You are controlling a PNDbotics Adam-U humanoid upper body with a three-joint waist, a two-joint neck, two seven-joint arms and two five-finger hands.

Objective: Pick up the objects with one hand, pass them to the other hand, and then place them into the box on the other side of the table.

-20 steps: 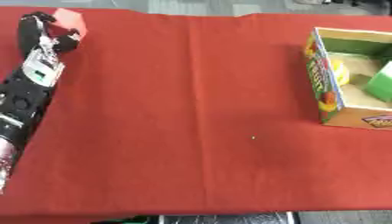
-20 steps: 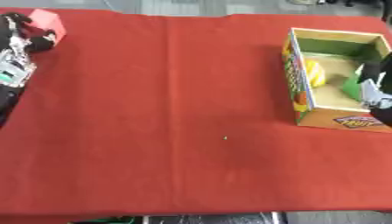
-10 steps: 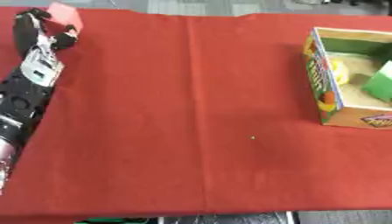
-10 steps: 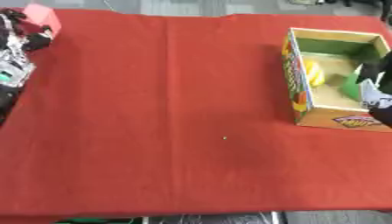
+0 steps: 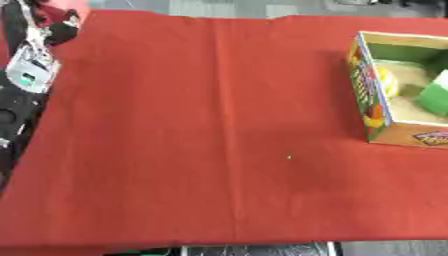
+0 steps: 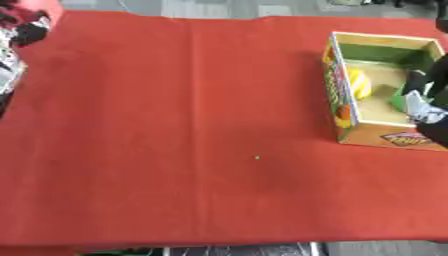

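Note:
At the far left corner my left hand (image 5: 42, 35) is curled against a pink object (image 5: 73, 7) that is cut off by the view's top edge. An open printed cardboard box (image 6: 334, 95) stands on the right. Inside it lie a yellow object (image 6: 357, 83) and a green block (image 5: 434, 94). My right hand (image 6: 425, 98) reaches over the box from the right edge, higher than the green block and partly covering it in the right eye view. It is not holding the block.
A red cloth (image 5: 219, 130) covers the table from edge to edge. My left forearm (image 5: 19, 100) lies along the left border. A tiny pale speck (image 5: 289, 157) sits near the middle. Grey floor shows beyond the far edge.
My left hand and the pink object have shifted together toward the far left corner. The box, its contents and my right hand stay where they were.

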